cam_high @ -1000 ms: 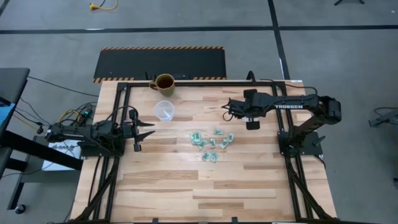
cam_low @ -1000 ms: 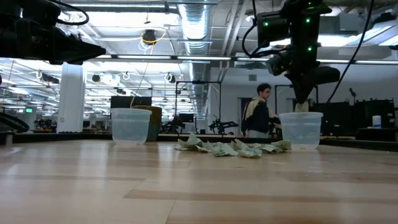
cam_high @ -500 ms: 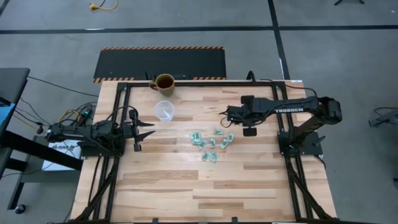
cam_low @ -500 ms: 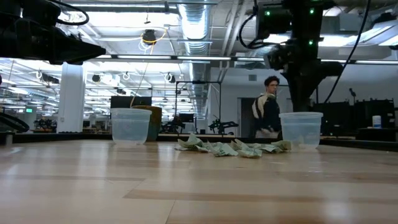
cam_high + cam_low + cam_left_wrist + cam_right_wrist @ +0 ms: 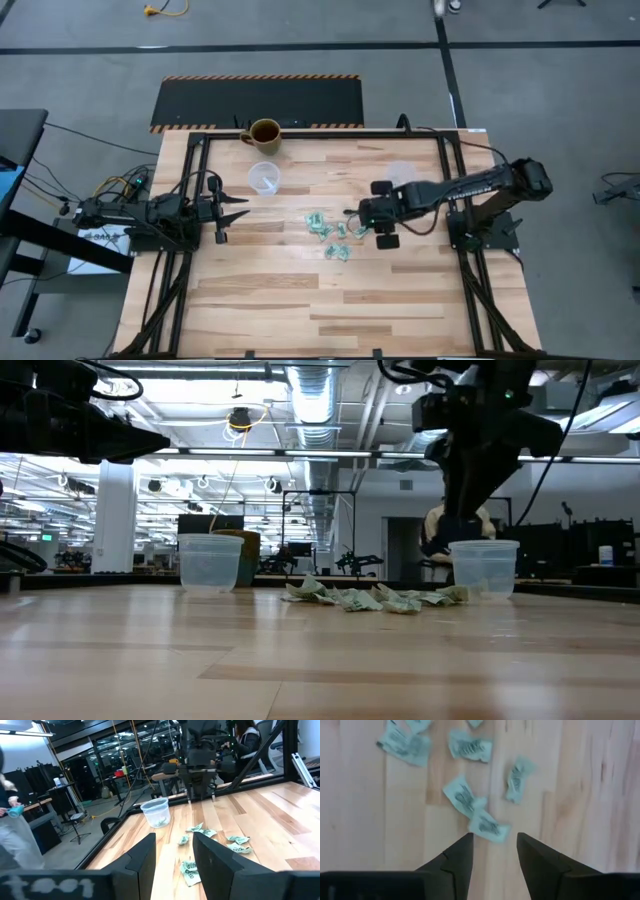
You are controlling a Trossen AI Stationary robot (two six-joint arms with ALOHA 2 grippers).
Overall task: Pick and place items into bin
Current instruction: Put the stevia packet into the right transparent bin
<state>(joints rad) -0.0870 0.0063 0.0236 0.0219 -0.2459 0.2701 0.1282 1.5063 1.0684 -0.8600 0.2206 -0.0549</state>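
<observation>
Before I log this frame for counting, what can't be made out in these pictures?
- How many wrapped pieces lie on the table: in the high view they are too small and bunched, and the right gripper overlaps the pile's edge.
- What is inside the right-hand clear cup: the low view shows only its cloudy wall.
- The print on the wrappers: blurred in the right wrist view.

This is a robotics lab set in a large open industrial hall. A wooden bench [image 5: 260,290] in a black metal frame [image 5: 190,150] stands on a grey concrete floor [image 5: 80,60] marked with dark lines, a hazard-striped black mat [image 5: 255,100] at its far edge. Exposed silver ducting [image 5: 315,400] runs overhead among ceiling lights, and tripods, cables and more workstations fill the room beyond.
</observation>
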